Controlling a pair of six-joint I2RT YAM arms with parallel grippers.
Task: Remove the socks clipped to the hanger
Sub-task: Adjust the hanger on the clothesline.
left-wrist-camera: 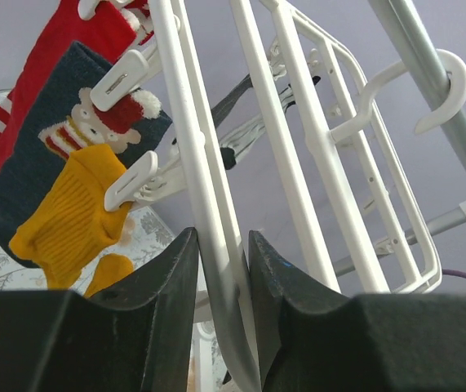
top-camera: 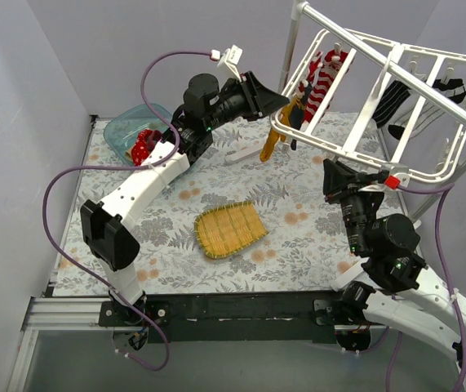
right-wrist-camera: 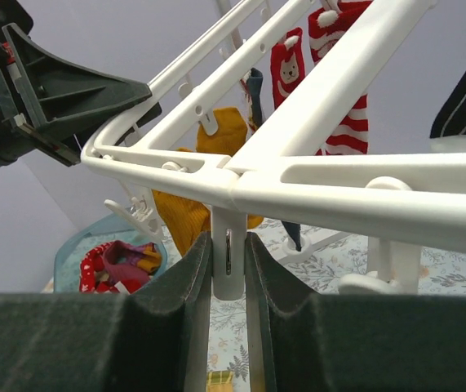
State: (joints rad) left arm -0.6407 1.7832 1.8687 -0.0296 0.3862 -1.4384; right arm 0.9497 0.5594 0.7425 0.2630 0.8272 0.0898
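The hanger (right-wrist-camera: 363, 200) is hung tilted above the floral table (top-camera: 298, 237), at its far right. One rim bar is clamped between the narrowed jaws of the left gripper (left-wrist-camera: 220, 238). A white clip (right-wrist-camera: 234, 282) under the frame is pinched by the right gripper (right-wrist-camera: 228, 238) (jaws nearly together). A mustard yellow sock (left-wrist-camera: 69, 212), a navy Santa sock (left-wrist-camera: 28, 163) and a red-and-white striped sock (top-camera: 322, 82) are clipped near the left gripper. Black-and-white socks (top-camera: 392, 102) are clipped farther right.

Plain pale lilac walls (top-camera: 20, 98) around a desk (top-camera: 298, 245) in grey floral cloth (top-camera: 175, 220), soft even light
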